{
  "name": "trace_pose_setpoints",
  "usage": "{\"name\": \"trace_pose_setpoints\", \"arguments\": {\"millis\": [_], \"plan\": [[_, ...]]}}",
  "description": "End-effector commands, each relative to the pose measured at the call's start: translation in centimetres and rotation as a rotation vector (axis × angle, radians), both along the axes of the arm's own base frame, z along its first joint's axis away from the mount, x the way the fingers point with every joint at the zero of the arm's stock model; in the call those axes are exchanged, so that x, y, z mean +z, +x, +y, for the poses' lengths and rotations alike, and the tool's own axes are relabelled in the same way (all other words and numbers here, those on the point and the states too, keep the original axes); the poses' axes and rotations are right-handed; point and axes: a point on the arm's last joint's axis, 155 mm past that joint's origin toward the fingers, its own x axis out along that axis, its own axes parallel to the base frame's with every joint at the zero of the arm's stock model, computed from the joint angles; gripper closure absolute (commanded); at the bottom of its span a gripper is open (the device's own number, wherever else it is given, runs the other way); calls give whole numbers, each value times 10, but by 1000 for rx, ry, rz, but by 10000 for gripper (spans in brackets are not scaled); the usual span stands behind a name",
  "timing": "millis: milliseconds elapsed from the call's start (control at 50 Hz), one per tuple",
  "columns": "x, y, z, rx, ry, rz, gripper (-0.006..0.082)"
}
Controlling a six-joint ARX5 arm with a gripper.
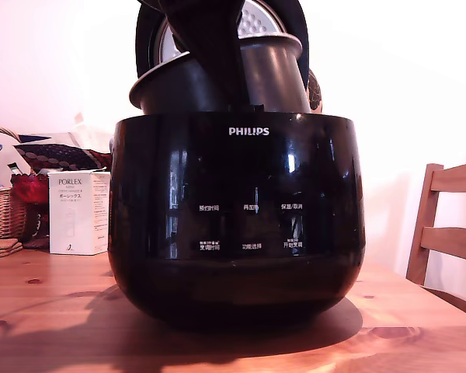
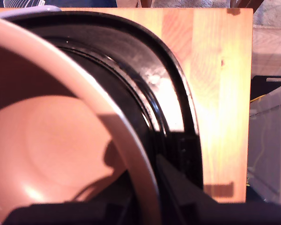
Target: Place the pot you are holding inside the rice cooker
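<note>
The glossy black rice cooker [image 1: 241, 233] with its white PHILIPS logo stands on the wooden table, filling the exterior view. Its lid [image 1: 260, 19] is up behind it, showing the dimpled silver plate. The dark pot [image 1: 179, 89] sits tilted in the cooker's mouth, its upper part and rim still above the edge. My gripper [image 1: 245, 97] comes down from above and is shut on the pot's rim. In the wrist view the pot's coppery inside [image 2: 61, 150] and pale rim fill the picture, the cooker's black rim [image 2: 168, 93] curves just beyond, and one dark finger [image 2: 178, 187] lies outside the pot wall.
At the exterior view's left stand a white PORLEX box [image 1: 79, 211], a wicker basket [image 1: 4, 210] and stacked coasters [image 1: 1, 247]. A wooden chair [image 1: 450, 225] is at the right. The wrist view shows the table edge [image 2: 220, 93] and a grey bin [image 2: 267, 140] beyond.
</note>
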Motion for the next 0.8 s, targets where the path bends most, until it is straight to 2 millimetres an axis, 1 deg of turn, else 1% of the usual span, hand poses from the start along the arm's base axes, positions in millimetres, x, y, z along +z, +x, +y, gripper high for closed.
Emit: {"name": "trace_pose_setpoints", "arguments": {"millis": [0, 780], "plan": [[3, -12, -4, -12, -6, 29, 704], [2, -15, -3, -4, -3, 45, 704]]}}
